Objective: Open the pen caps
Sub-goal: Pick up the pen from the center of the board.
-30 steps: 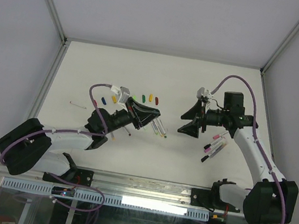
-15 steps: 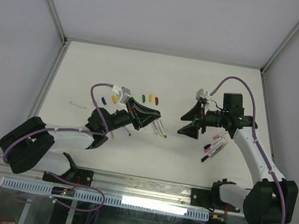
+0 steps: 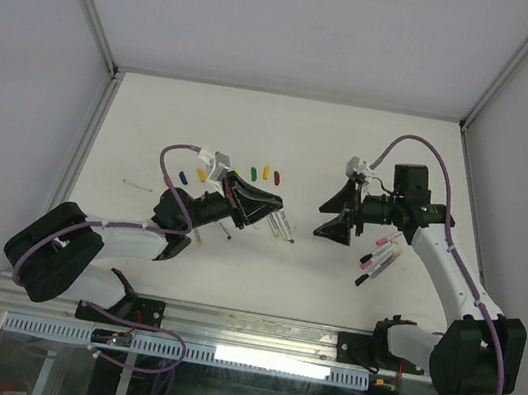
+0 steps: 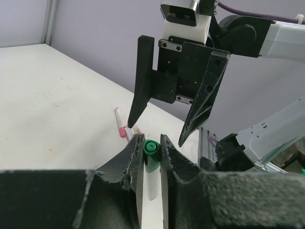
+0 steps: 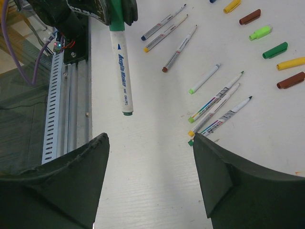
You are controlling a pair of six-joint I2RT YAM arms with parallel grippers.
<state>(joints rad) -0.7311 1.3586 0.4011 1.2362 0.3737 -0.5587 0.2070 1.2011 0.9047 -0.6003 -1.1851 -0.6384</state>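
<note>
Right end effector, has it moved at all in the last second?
No. The right end effector keeps the same gap from the pens beside it.

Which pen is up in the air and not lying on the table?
The white marker with green ends, pinched in the left hand. All the other pens lie flat on the table.

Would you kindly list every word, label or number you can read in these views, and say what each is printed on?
"Acrylic Marker" (blurred, my best reading): blue print along the white barrel of the green-capped pen held in the left pincer.
Smaller print below it on that barrel: too blurred to read.
Markings on the loose pens: too small to read.
</note>
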